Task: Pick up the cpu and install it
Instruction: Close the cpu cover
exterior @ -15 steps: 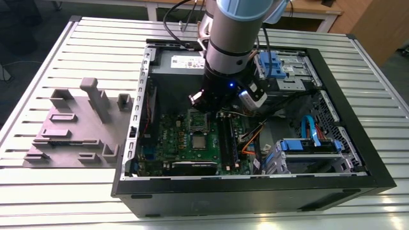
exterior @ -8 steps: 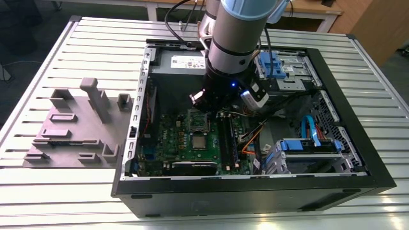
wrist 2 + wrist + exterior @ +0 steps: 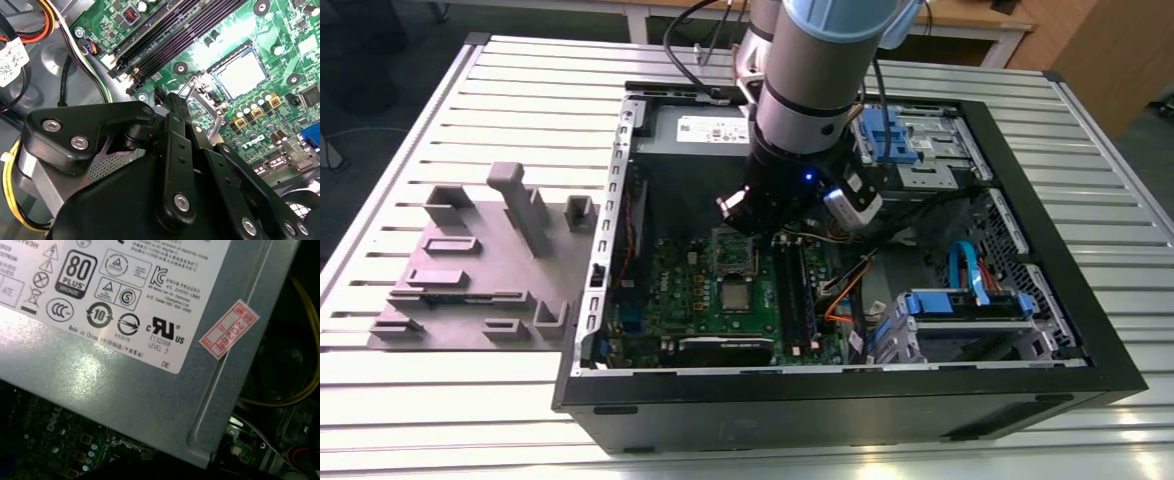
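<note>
The cpu (image 3: 243, 75), a small silvery square chip, lies flat in the motherboard socket in the second wrist view. In the exterior view the cpu (image 3: 736, 296) sits mid-board inside the open black computer case (image 3: 854, 400). The socket's metal hold-down frame (image 3: 200, 92) stands raised beside the chip. My gripper (image 3: 767, 225) hangs inside the case just above the board, at the raised frame and a little away from the chip. In the second wrist view the gripper (image 3: 175, 107) has its black links in front and its tip beside the frame.
A grey power supply (image 3: 150, 390) with a white label lies close to my wrist at the back of the case. Black memory slots (image 3: 170, 30) and loose cables (image 3: 100, 75) flank the socket. Blue drive cages (image 3: 961, 310) stand at the exterior view's right, a grey fixture block (image 3: 480, 265) at its left.
</note>
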`<state>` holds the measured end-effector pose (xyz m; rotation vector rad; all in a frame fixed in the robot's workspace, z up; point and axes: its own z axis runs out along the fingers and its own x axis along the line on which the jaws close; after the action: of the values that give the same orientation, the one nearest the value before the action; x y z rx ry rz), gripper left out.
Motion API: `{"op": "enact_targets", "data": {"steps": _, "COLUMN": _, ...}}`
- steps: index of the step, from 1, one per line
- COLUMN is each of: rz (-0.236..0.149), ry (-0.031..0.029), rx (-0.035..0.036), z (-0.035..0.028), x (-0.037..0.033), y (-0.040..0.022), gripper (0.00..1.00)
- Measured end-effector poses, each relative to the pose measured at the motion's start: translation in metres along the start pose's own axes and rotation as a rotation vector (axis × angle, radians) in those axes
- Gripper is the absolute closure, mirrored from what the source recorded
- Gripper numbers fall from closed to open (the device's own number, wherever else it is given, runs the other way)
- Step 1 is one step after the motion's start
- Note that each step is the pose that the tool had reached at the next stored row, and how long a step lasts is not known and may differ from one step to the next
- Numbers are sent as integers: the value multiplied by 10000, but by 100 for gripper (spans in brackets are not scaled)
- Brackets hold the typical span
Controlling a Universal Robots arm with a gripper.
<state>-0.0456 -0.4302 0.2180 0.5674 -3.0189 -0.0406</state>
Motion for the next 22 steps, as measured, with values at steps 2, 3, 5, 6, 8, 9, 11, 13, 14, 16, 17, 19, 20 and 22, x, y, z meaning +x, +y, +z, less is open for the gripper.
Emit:
{"op": "enact_targets", "data": {"steps": 2, "rz": -24, "ry": -1, "rx": 1, "z": 0, "x": -1, "y": 0, "gripper": 90}}
{"op": "enact_targets", "data": {"steps": 3, "rz": -25, "ry": 0, "rx": 1, "z": 0, "x": -2, "y": 0, "gripper": 90}}
{"op": "enact_targets", "data": {"steps": 5, "rz": -26, "ry": 1, "rx": 2, "z": 0, "x": -2, "y": 0, "gripper": 90}}
{"op": "enact_targets", "data": {"steps": 6, "rz": -38, "ry": 1, "rx": 3, "z": 0, "x": -2, "y": 0, "gripper": 90}}
{"op": "enact_targets", "data": {"steps": 8, "rz": -170, "ry": 6, "rx": 11, "z": 0, "x": -6, "y": -2, "gripper": 90}}
{"op": "enact_targets", "data": {"steps": 9, "rz": -248, "ry": 9, "rx": 15, "z": 0, "x": -7, "y": -2, "gripper": 90}}
{"op": "enact_targets", "data": {"steps": 11, "rz": -309, "ry": 11, "rx": 19, "z": 0, "x": -8, "y": -3, "gripper": 90}}
{"op": "enact_targets", "data": {"steps": 13, "rz": -312, "ry": 12, "rx": 20, "z": -1, "x": -8, "y": -3, "gripper": 90}}
{"op": "enact_targets", "data": {"steps": 14, "rz": -313, "ry": 11, "rx": 20, "z": 0, "x": -8, "y": -3, "gripper": 90}}
{"op": "enact_targets", "data": {"steps": 16, "rz": -341, "ry": 13, "rx": 22, "z": -1, "x": -7, "y": -5, "gripper": 90}}
{"op": "enact_targets", "data": {"steps": 17, "rz": -364, "ry": 13, "rx": 23, "z": -1, "x": -7, "y": -7, "gripper": 90}}
{"op": "enact_targets", "data": {"steps": 19, "rz": -398, "ry": 16, "rx": 26, "z": -2, "x": -6, "y": -12, "gripper": 90}}
{"op": "enact_targets", "data": {"steps": 20, "rz": -411, "ry": 19, "rx": 27, "z": -3, "x": -7, "y": -15, "gripper": 90}}
{"op": "enact_targets", "data": {"steps": 22, "rz": -434, "ry": 26, "rx": 23, "z": -4, "x": -9, "y": -20, "gripper": 90}}
